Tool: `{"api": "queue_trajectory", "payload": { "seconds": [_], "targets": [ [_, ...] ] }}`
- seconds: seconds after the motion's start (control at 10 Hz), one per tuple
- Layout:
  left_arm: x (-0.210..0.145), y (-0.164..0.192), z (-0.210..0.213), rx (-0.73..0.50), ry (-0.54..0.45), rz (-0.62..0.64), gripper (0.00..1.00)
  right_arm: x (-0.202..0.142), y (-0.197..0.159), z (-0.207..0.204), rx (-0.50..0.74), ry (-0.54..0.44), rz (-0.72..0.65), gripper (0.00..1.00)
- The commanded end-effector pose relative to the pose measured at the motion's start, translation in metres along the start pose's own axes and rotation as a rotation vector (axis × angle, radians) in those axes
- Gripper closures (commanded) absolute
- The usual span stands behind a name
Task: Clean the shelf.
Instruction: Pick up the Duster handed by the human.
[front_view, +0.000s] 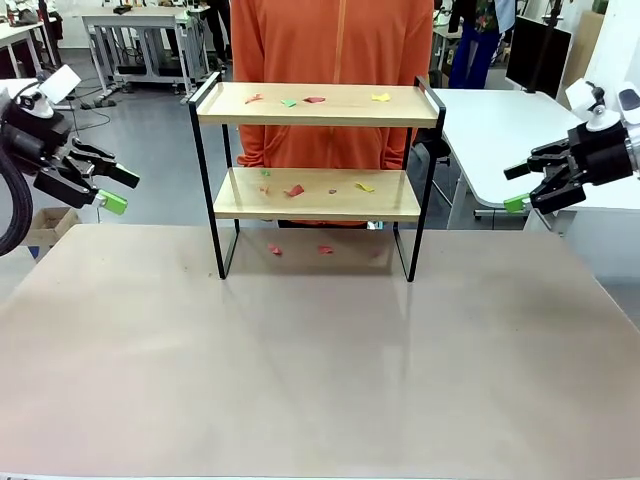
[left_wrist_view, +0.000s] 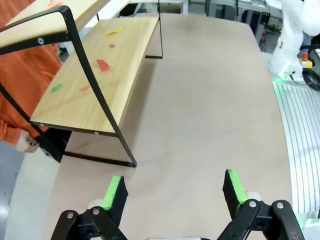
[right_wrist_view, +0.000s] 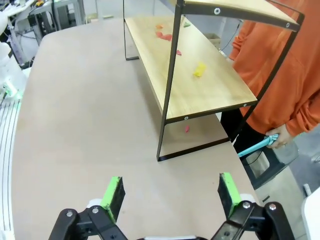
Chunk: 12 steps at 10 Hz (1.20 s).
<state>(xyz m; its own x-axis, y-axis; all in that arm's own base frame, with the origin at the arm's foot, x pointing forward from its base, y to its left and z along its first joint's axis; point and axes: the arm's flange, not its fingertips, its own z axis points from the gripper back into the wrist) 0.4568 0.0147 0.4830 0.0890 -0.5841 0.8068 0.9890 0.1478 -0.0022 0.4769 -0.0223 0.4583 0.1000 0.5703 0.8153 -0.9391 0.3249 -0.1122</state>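
The shelf (front_view: 340, 112) stands at the far middle of the table, a two-board wooden rack in a black frame. Small red, green and yellow paper scraps (front_view: 294, 190) lie on both boards, and a few red ones (front_view: 274, 250) lie on the table beneath. My left gripper (front_view: 120, 190) hovers open off the table's left edge. At the right side my right gripper (front_view: 515, 188) is open too, holding nothing. The left wrist view has the shelf (left_wrist_view: 75, 100) ahead to the left of its open gripper (left_wrist_view: 175, 192). In the right wrist view the shelf (right_wrist_view: 210, 85) is ahead of that gripper (right_wrist_view: 171, 194).
A person in an orange top (front_view: 330, 40) stands right behind the shelf, with one hand (right_wrist_view: 280, 136) low, holding a light-blue object (right_wrist_view: 257, 145). The beige table (front_view: 320, 360) spreads wide in front of the shelf. A white table (front_view: 500, 130) stands at the right.
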Motion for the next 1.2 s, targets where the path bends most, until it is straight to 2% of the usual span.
{"api": "queue_trajectory", "payload": {
  "seconds": [0.0,0.1,0.2,0.3,0.5,0.7,1.1],
  "targets": [
    [-0.008,0.029,0.010,0.008,-0.049,0.050,0.00,-0.011,-0.021,-0.001,-0.015,-0.053,-0.049,0.00],
    [-0.028,0.068,0.018,0.016,-0.098,0.101,0.00,-0.027,-0.048,-0.001,-0.007,-0.119,-0.090,0.00],
    [-0.042,0.090,0.019,-0.002,-0.142,0.082,0.00,-0.043,-0.068,-0.005,0.018,-0.169,-0.098,0.00],
    [-0.057,0.110,0.022,0.011,-0.191,0.001,0.00,-0.059,-0.083,-0.010,0.062,-0.224,-0.111,0.00],
    [-0.092,0.143,0.018,-0.020,-0.302,-0.106,0.00,-0.095,-0.112,-0.017,0.017,-0.325,-0.119,0.00],
    [-0.117,0.163,0.008,-0.027,-0.392,-0.199,0.00,-0.119,-0.131,-0.019,-0.021,-0.407,-0.108,0.00],
    [-0.139,0.186,0.002,-0.060,-0.507,-0.229,0.00,-0.146,-0.158,-0.024,-0.012,-0.475,-0.100,0.00]
  ]
}}
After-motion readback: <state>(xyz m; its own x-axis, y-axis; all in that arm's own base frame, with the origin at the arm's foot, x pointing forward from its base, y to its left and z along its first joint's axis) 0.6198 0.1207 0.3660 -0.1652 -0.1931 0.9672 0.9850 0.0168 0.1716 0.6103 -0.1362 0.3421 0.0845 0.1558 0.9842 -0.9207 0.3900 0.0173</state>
